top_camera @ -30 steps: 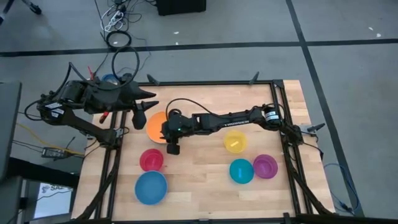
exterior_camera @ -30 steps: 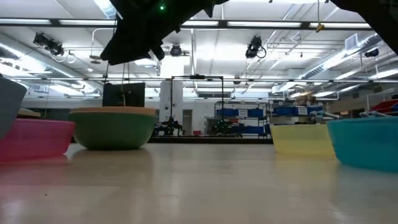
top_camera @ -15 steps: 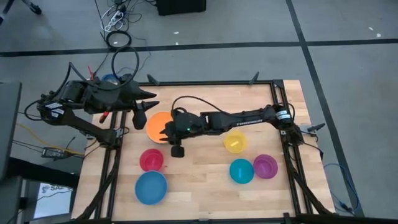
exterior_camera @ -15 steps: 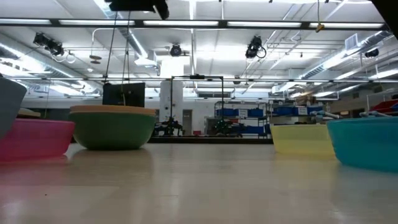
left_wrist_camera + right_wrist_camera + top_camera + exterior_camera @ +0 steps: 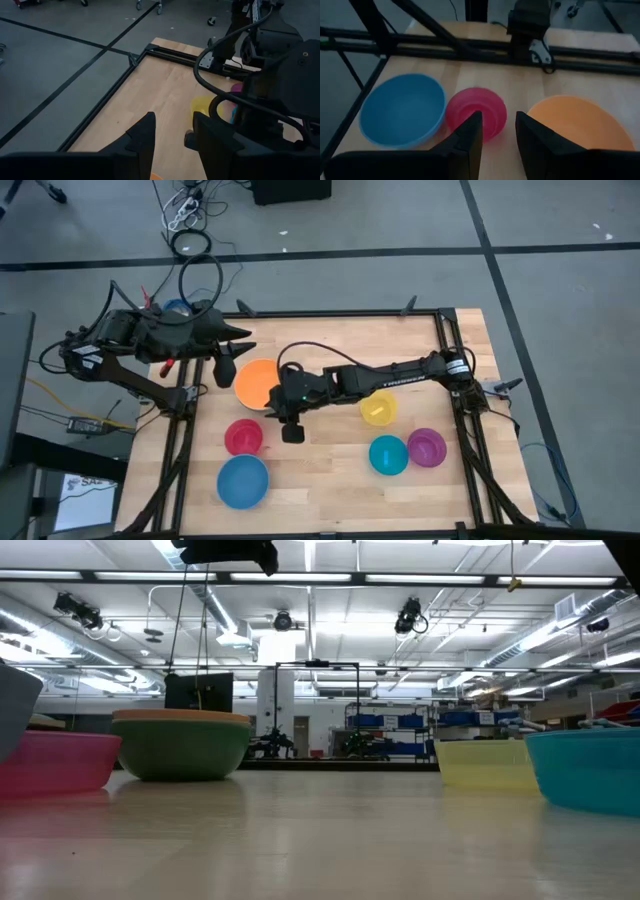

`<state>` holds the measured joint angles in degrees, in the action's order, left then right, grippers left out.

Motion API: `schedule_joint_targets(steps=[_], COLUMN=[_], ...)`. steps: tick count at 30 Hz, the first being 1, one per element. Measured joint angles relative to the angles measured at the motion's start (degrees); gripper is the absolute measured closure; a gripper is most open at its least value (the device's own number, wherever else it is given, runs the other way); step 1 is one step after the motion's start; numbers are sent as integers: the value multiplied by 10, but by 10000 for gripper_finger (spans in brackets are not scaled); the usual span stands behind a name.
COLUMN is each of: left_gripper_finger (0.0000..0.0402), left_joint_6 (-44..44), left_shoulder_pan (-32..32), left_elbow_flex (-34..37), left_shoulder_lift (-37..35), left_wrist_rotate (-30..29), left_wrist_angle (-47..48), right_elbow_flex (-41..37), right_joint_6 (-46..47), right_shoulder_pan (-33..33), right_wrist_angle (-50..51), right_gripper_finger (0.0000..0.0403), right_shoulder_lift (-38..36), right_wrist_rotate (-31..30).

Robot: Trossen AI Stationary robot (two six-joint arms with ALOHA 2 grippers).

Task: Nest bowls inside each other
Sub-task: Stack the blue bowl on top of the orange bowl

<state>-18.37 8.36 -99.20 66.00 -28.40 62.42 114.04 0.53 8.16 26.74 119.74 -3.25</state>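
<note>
- Visible from above: six bowls on the table: orange bowl, red bowl, blue bowl, yellow bowl, teal bowl, purple bowl.
- Right gripper: empty, fingers apart, above bare wood near red bowl.
- Left gripper: spread, empty, beside orange bowl.

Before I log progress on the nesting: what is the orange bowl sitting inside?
In the low view, the orange bowl shows only as a rim above a green bowl holding it. Whether anything lies beneath the orange one inside is hidden.
</note>
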Motion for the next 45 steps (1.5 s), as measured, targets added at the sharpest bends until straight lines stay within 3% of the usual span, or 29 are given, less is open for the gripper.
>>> schedule_joint_targets(steps=[15,21,30,39,45], left_gripper_finger=[262,262,262,262,262], left_joint_6=[1,1,26,23,6], left_shoulder_pan=[0,0,0,0,0], left_elbow_flex=[0,0,0,0,0], left_shoulder_lift=[0,0,0,30,57], left_wrist_rotate=[0,0,0,0,-1], left_wrist_angle=[0,-62,-181,-77,35], right_elbow_flex=[-2,-62,-165,-165,-164], right_joint_6=[16,68,126,179,220], right_shoulder_pan=[27,27,39,36,36], right_wrist_angle=[109,126,38,-129,-157], right_gripper_finger=[300,300,300,288,252], right_shoulder_lift=[0,1,2,1,1], right_wrist_rotate=[-3,8,31,149,166])
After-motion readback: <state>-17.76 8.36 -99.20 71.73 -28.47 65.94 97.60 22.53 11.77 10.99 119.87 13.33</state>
